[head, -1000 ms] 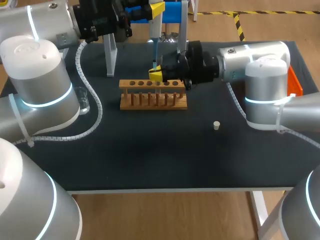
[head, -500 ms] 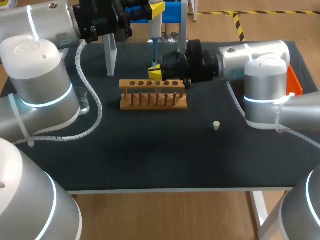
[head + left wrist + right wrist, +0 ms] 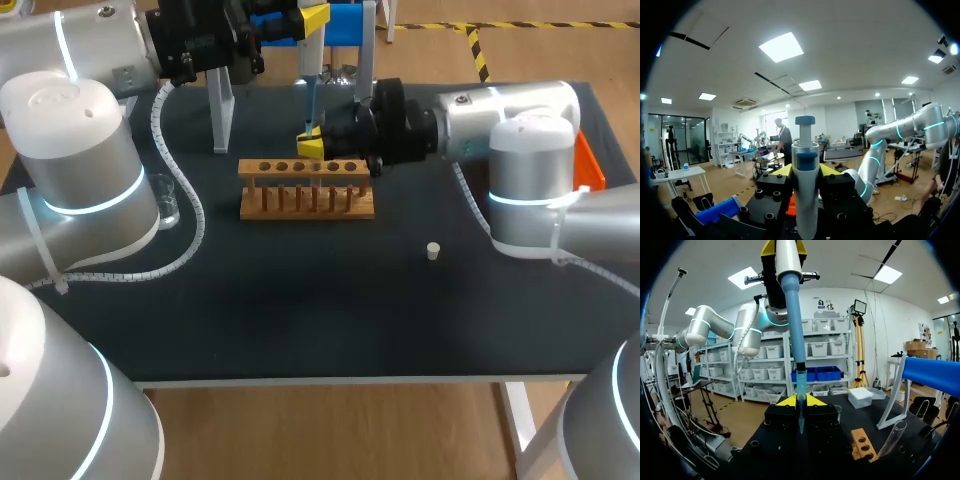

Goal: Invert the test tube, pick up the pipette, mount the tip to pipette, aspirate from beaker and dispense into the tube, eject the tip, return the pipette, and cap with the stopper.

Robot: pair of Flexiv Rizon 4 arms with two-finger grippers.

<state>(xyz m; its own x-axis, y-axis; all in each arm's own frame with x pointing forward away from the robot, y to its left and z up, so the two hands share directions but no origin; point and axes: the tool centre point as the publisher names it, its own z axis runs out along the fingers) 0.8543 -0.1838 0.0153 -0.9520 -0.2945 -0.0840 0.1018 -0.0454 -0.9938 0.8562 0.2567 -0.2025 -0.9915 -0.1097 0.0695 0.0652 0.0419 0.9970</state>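
Note:
My left gripper (image 3: 312, 18) is at the far middle of the table, shut on the white and blue pipette (image 3: 307, 85), which hangs point-down. In the left wrist view the pipette (image 3: 805, 200) stands upright between the left gripper's yellow fingers (image 3: 783, 170). My right gripper (image 3: 311, 148) is just behind the wooden rack (image 3: 305, 190), shut on the pale blue pipette tip (image 3: 801, 385) at the pipette's lower end. A clear test tube (image 3: 892, 437) stands in the rack (image 3: 861, 442). The small white stopper (image 3: 433, 251) lies to the rack's right. A glass beaker (image 3: 165, 200) stands to its left.
A white pipette stand (image 3: 221, 105) with a blue top bar (image 3: 935, 375) rises behind the rack. An orange tray (image 3: 590, 165) sits at the table's right edge, behind my right arm. The left arm's spiral cable (image 3: 190, 215) curls across the table beside the beaker.
The right gripper has kept still with the tip. The left arm and the pipette have kept still.

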